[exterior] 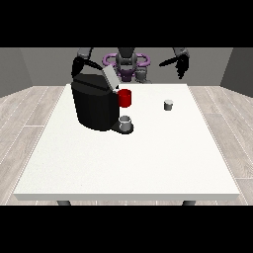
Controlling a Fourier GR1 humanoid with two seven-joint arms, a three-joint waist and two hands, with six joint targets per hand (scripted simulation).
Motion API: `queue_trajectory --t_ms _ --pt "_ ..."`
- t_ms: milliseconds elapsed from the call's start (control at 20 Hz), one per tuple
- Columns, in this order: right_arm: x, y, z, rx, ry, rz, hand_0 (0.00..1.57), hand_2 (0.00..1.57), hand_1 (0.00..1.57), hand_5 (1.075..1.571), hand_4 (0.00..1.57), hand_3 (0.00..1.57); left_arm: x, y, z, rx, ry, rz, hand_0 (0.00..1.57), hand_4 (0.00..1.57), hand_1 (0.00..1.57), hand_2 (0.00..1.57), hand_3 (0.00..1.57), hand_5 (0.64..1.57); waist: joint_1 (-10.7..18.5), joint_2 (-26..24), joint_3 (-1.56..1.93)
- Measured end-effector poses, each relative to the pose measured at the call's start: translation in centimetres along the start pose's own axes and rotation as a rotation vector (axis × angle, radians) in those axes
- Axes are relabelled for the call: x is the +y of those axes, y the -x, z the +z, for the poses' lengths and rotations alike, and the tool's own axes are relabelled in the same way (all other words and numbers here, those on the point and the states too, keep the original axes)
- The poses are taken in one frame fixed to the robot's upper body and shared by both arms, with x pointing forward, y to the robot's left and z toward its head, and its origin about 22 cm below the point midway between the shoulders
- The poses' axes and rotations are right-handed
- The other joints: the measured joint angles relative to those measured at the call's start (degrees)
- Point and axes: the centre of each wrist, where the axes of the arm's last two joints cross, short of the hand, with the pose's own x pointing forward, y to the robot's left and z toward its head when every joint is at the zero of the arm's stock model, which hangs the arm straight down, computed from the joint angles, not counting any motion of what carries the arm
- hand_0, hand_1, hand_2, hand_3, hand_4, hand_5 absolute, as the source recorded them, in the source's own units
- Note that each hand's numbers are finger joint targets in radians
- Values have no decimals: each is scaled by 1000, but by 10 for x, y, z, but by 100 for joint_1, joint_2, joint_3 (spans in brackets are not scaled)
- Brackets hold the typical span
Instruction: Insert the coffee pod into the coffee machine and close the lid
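Note:
A black coffee machine stands on the white table at the view's left, its grey lid tilted up and open. A small grey coffee pod sits alone on the table right of centre. The hand at the view's right hangs above the table's far edge, fingers pointing down and relaxed, holding nothing, well behind the pod. The hand at the view's left is raised just behind the machine's top, partly hidden by it.
The machine's red pod holder sits under the open lid. A grey cup sits on the machine's drip tray. The robot's torso is at the table's far edge.

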Motion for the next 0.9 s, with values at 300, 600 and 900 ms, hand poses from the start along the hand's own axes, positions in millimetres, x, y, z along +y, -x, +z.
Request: queue_trajectory --t_ms 300,600,900 --pt "18 -15 -13 -56 -38 -18 0 0 0 1571 0 0 38 -9 -30 65 -5 -116 0 0 0 0 0 1571 -358 395 -2" --pt "35 -24 -16 -72 -74 -23 0 0 0 1571 0 0 64 0 -43 149 15 -231 0 0 0 0 0 1571 -613 731 -4" --pt "46 -28 -26 -72 -99 -42 0 0 0 1571 0 0 67 7 -60 190 41 -307 0 0 0 0 0 1571 -701 1061 -3"
